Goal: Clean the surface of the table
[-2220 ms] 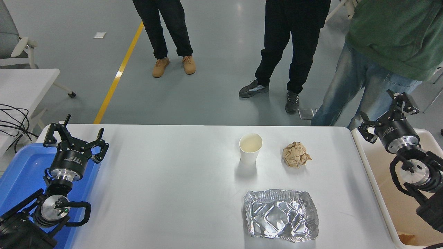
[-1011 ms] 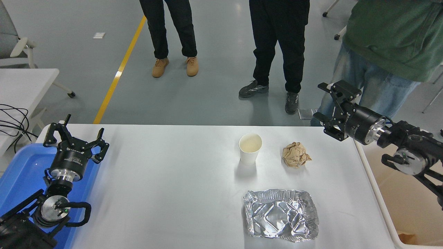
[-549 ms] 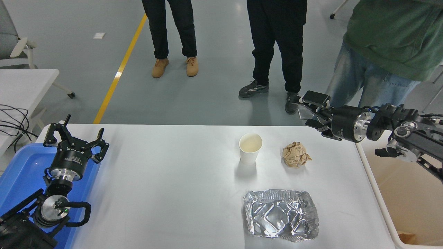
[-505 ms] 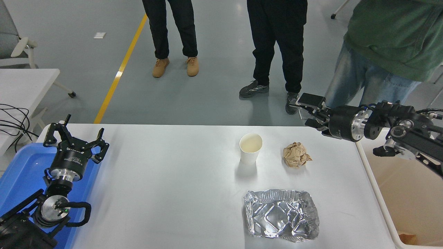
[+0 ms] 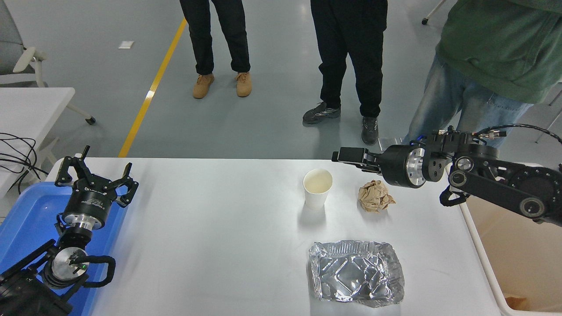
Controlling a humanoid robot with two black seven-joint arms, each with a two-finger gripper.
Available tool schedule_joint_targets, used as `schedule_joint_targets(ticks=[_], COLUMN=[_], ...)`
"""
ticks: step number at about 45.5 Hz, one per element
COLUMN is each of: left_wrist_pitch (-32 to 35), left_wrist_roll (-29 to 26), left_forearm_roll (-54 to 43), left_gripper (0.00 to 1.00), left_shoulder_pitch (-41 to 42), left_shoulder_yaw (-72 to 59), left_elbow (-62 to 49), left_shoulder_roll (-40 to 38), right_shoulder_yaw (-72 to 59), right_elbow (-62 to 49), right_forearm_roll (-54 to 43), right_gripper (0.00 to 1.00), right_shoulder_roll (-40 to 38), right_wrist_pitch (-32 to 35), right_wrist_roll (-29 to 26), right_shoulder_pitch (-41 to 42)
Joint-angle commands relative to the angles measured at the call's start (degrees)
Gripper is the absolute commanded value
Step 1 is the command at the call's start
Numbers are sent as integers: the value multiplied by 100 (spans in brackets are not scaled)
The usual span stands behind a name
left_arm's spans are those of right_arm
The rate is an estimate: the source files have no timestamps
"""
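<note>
Your right gripper (image 5: 351, 156): grip unreadable, empty | below it: paper ball (image 5: 375, 196), cup (image 5: 317, 188), foil tray (image 5: 356, 272) | table surface (image 5: 210, 228) uncleared

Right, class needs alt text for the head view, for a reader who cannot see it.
The right gripper reaches in above a white table bearing a paper cup, a crumpled paper ball and a foil tray. The left gripper sits open over a blue bin; three people stand beyond.

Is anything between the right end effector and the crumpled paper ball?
Nothing visible. The right end effector is above the table surface, up and left of the paper ball; the paper cup stands apart to the left.
</note>
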Motion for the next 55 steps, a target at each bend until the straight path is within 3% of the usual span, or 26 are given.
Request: schedule_joint_targets(ticks=[1, 26, 55], left_wrist_pitch=[0, 0, 0], left_wrist_roll=[0, 0, 0], left_forearm_roll=[-1, -1, -1], left_gripper=[99, 99, 99], left_shoulder_pitch=[0, 0, 0], left_shoulder_yaw=[0, 0, 0], left_elbow=[1, 1, -8], left_shoulder_roll=[0, 0, 0], right_shoulder_yaw=[-482, -711, -728], right_elbow=[-389, -1909, -3272], right_forearm_roll=[-11, -11, -20], right_gripper=[100, 100, 100], right_shoulder_roll=[311, 1725, 2543], right_wrist_pitch=[255, 273, 203], right_wrist_roll=[-7, -33, -25], right_shoulder_pitch=[363, 477, 258])
